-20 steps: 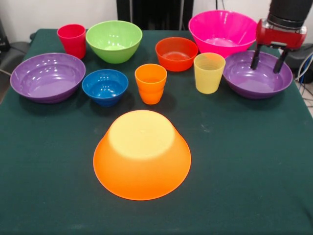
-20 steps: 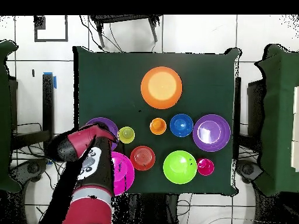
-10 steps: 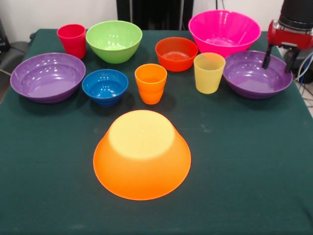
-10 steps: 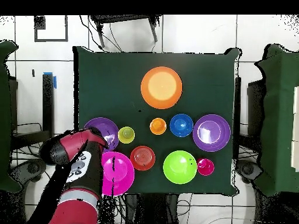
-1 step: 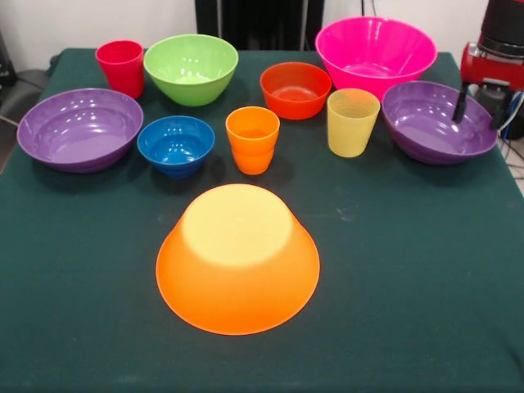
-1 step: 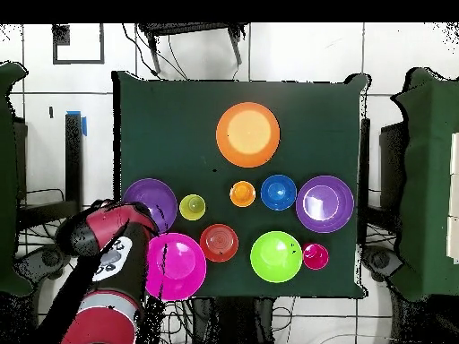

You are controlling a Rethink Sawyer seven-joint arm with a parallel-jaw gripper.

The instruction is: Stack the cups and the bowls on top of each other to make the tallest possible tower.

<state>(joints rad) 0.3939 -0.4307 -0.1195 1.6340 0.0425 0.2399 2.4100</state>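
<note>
My gripper [image 5: 479,110] is open at the right edge of the table, one finger inside the right purple bowl [image 5: 430,131] and the other just outside its right rim. No stack stands. The yellow-orange bowl [image 5: 237,258] lies upside down at the front. Behind it sit the blue bowl [image 5: 175,145], orange cup [image 5: 252,139] and yellow cup [image 5: 353,123]. The other purple bowl [image 5: 79,128] is at the left. At the back are the red cup [image 5: 121,67], green bowl [image 5: 191,68], orange-red bowl [image 5: 295,88] and pink bowl [image 5: 374,53]. From overhead, the arm [image 6: 99,233] covers the edge of the purple bowl [image 6: 154,199].
The dark green table [image 5: 409,286] has its right edge close beside the gripper. Cables hang past that edge. The pink bowl stands just behind the right purple bowl, and the yellow cup stands close to that bowl's left rim.
The gripper has moved right across the purple bowl from its middle to its right rim. The bowl has shifted slightly to the right with it.
</note>
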